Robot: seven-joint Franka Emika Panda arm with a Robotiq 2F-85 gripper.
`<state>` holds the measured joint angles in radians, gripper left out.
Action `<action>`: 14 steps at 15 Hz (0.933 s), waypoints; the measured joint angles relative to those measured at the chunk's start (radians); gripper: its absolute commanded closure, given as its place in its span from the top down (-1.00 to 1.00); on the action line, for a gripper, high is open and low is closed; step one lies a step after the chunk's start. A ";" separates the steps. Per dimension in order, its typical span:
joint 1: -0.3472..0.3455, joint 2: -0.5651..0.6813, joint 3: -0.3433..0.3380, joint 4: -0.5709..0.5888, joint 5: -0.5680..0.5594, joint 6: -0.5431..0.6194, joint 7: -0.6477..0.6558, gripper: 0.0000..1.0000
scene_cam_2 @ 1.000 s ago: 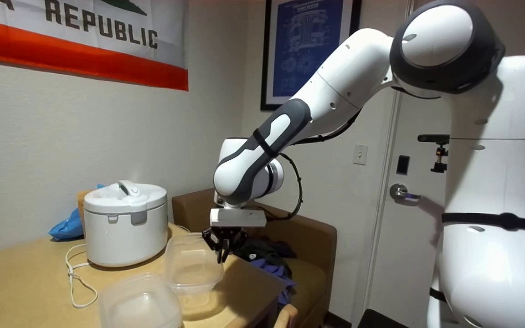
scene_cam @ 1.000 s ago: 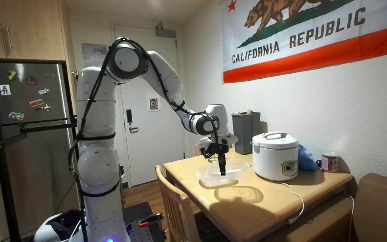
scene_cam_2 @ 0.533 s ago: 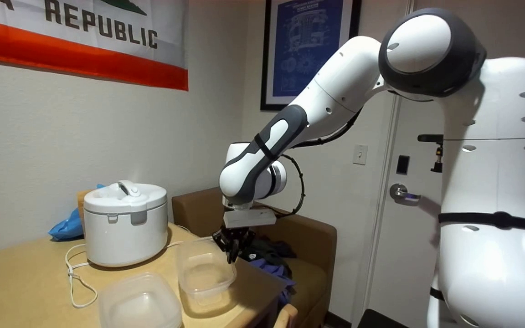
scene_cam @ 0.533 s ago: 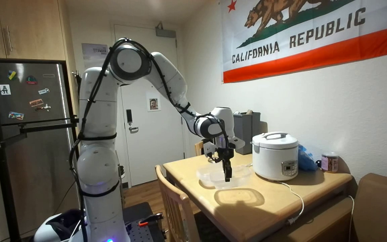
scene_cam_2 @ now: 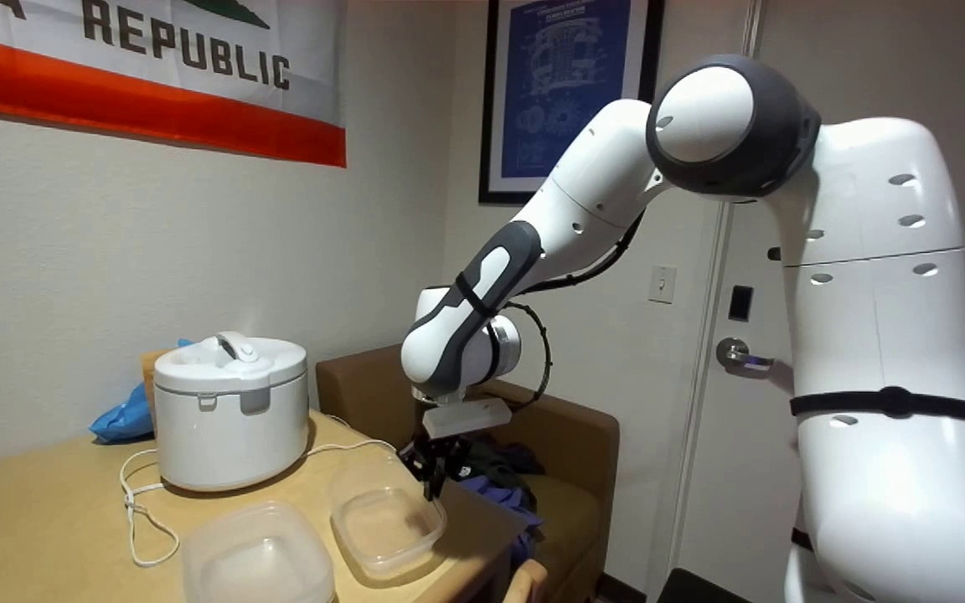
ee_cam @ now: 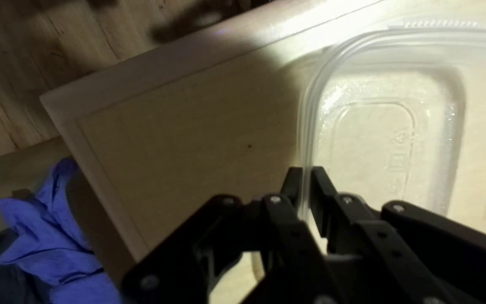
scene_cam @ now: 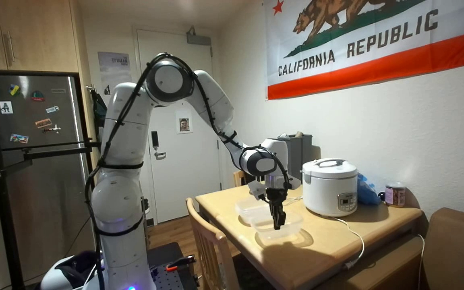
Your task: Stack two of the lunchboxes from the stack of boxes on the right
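Translucent plastic: the held lunchbox [scene_cam_2: 386,540], open side up, low over the desk [scene_cam: 324,251] and near its end; whether its base touches the wood cannot be told.
Rim: the pincer [ee_cam: 306,185] points down, its fingers [ee_cam: 321,181] drawn in to a narrow gap that the rim of the held lunchbox fills, one finger inside the box, the other outside.
Gripped side: the one facing the brown armchair [scene_cam_2: 575,452] beyond the desk's end.
Neighbour: the neighbouring lunchbox [scene_cam_2: 256,557], whitish and see-through too, standing on the desk; touching the held one or just apart is hard to judge, and whether it is one box or several nested cannot be told.
White dome: the rice cooker [scene_cam: 330,193], lid down, upright on the desk, near both boxes but apart from them.
Loose loop: a white cord [scene_cam_2: 135,523] lies next to the rice cooker in an exterior view.
Toward the wall [scene_cam: 437,133]: a blue bag [scene_cam: 368,192] beside the rice cooker, a jar [scene_cam: 395,196] near the bag, and a grey bin [scene_cam: 301,155] partly hidden by the arm [scene_cam: 117,189].
Armchair seat: purple cloth [ee_cam: 53,236], with darker cloth close by.
Long edge: a wooden chair [scene_cam: 207,227] stands there.
Lettering: CALIFORNIA REPUBLIC, on a flag [scene_cam: 377,48] hung above the desk.
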<state>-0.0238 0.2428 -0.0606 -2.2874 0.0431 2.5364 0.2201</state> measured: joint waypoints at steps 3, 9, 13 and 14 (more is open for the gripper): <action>-0.003 0.032 0.000 0.030 0.002 0.023 -0.003 -0.95; -0.005 0.081 0.000 0.076 0.011 0.030 -0.004 -0.51; -0.008 0.109 0.000 0.087 0.011 0.030 -0.004 0.18; -0.008 0.111 -0.001 0.088 0.011 0.030 -0.004 0.31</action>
<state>-0.0320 0.3539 -0.0619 -2.1997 0.0540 2.5661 0.2165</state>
